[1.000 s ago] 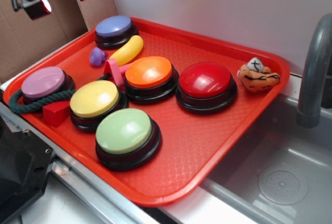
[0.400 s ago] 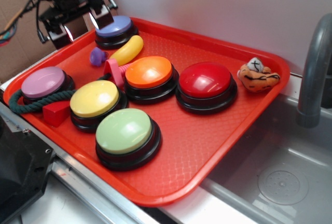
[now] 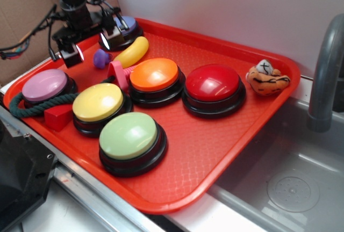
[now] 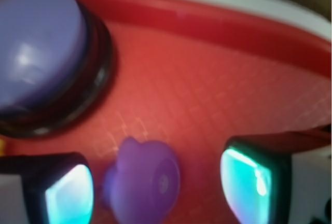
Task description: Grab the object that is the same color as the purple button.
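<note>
Now my gripper (image 3: pixel 90 48) hangs with jaws spread wide, holding nothing, over the far left corner of the red plastic tray (image 3: pixel 226 151). Between my two fingers in the wrist view sits the small glossy violet-purple toy blob (image 4: pixel 142 182), resting on the tray floor just beside the purple dome button on its black base (image 4: pixel 39 53).

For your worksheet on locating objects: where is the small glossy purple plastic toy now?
In the exterior view, the small glossy purple plastic toy lies at the red tray's far left, beside the yellow banana-shaped toy, under the open gripper.
</note>
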{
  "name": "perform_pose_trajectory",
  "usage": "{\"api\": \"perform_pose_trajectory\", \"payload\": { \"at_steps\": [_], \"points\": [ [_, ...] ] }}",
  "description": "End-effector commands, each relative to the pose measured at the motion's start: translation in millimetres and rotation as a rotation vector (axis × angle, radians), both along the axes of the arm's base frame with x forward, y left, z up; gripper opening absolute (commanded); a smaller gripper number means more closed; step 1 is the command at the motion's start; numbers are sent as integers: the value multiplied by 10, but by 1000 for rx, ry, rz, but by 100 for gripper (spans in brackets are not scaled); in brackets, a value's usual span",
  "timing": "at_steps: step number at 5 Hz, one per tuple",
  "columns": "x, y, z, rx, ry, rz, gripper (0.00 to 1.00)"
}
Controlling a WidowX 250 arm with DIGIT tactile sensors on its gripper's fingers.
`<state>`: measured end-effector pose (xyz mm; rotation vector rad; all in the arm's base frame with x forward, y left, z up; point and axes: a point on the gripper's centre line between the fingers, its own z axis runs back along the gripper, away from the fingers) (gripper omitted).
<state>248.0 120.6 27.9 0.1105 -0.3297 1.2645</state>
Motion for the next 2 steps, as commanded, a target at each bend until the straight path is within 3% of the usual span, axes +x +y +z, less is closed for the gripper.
{"api": "perform_pose_trajectory", "payload": {
  "at_steps": [1, 2],
  "points": [
    [140, -33, -22, -14, -26, -78, 100],
    [159, -33, -20, -17, -33, -105, 95]
  ]
}}
